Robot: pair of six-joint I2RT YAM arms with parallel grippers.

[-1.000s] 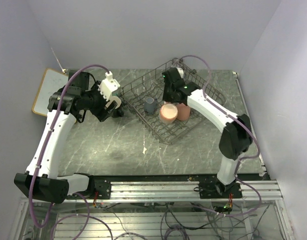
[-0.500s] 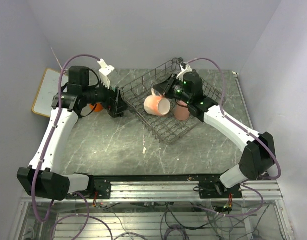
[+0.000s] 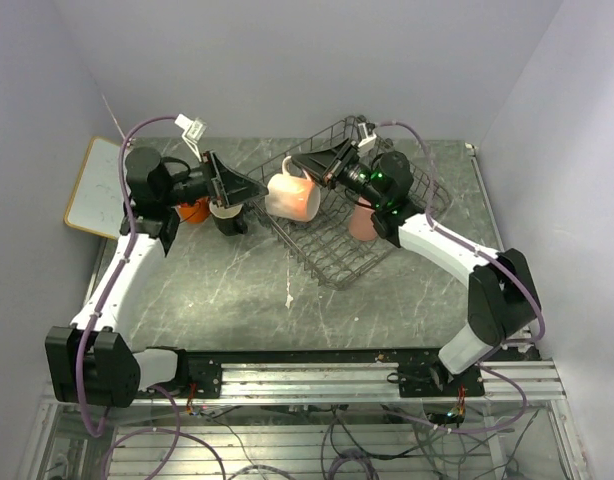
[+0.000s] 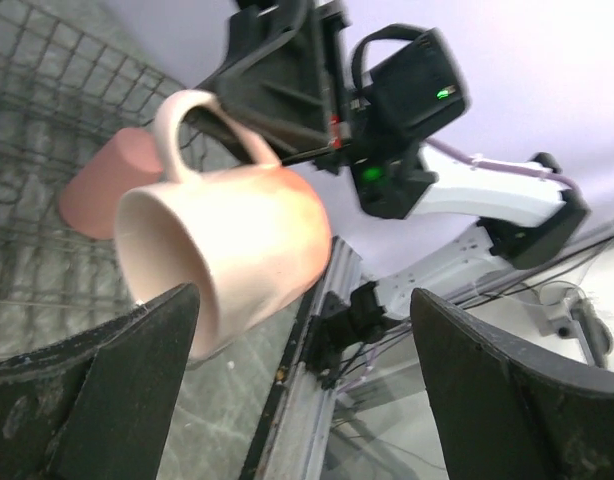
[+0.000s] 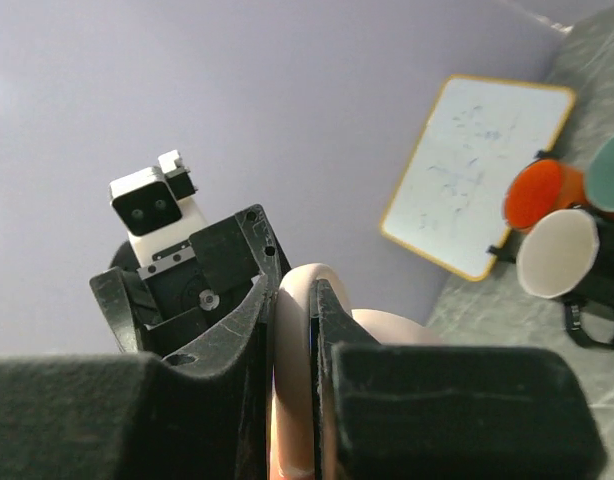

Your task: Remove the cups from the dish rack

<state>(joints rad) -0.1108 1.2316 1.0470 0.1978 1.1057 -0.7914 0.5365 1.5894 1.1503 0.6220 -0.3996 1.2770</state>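
Observation:
My right gripper [image 3: 322, 172] is shut on the handle of a pale pink mug [image 3: 293, 197] and holds it on its side in the air over the left edge of the dish rack [image 3: 339, 262]. In the right wrist view the gripper [image 5: 295, 300] pinches the handle [image 5: 292, 400]. My left gripper [image 3: 249, 186] is open and points at the mug from the left. In the left wrist view the mug [image 4: 227, 250] hangs just beyond the open gripper [image 4: 307, 390], near its left finger [image 4: 107, 370]. A pink tumbler [image 3: 362, 222] stays in the rack.
An orange mug [image 3: 194, 210] and a black mug [image 3: 227, 218] stand on the table under my left arm, with a mint green mug [image 5: 612, 170] beside them. A wood-framed whiteboard [image 3: 92, 185] lies at the far left. A pale smear [image 3: 288, 297] marks the table.
The right gripper lifted the pale pink mug out of the rack and carried it left. The left gripper opened wide and swung round to face the mug.

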